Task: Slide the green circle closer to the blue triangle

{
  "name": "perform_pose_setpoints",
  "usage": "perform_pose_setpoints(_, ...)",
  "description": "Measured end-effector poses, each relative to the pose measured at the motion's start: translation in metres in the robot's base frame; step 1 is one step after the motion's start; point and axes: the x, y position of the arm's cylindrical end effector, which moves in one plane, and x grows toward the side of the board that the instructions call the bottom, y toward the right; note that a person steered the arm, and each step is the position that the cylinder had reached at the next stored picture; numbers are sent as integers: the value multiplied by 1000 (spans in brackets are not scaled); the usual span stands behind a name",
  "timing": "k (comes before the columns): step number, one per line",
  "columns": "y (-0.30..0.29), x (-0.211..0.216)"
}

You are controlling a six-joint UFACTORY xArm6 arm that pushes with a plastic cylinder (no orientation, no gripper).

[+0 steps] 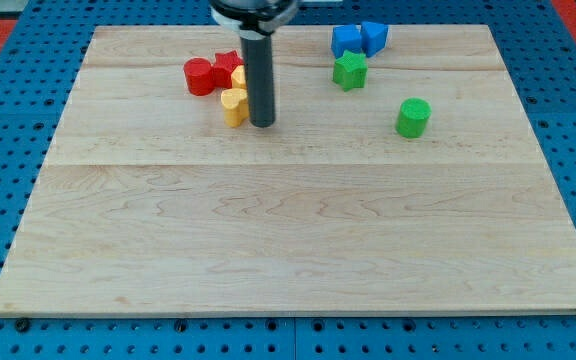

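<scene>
The green circle point(413, 117) stands alone on the wooden board at the view's right. The blue triangle point(374, 37) sits near the view's top, touching a second blue block point(346, 41) on its left. A green star-shaped block point(349, 71) lies just below those two, between them and the green circle. My tip point(262, 124) rests on the board well to the left of the green circle, right beside a yellow block point(234, 106). The rod hides part of the blocks behind it.
A red cylinder point(199, 77) and another red block point(226, 69) cluster with the yellow block and a second yellow piece point(239, 78) at the view's upper left. The board point(288, 240) lies on a blue perforated table.
</scene>
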Motion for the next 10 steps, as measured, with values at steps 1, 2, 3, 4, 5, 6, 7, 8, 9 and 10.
perform_pose_setpoints(1, -31, -19)
perform_pose_setpoints(2, -83, -41)
perform_pose_setpoints(3, -34, 8)
perform_pose_setpoints(4, 70, 41)
perform_pose_setpoints(5, 127, 45)
perform_pose_setpoints(6, 182, 41)
perform_pose_setpoints(7, 172, 1)
perform_pose_setpoints(8, 150, -31)
perform_pose_setpoints(9, 119, -38)
perform_pose_setpoints(10, 110, -39)
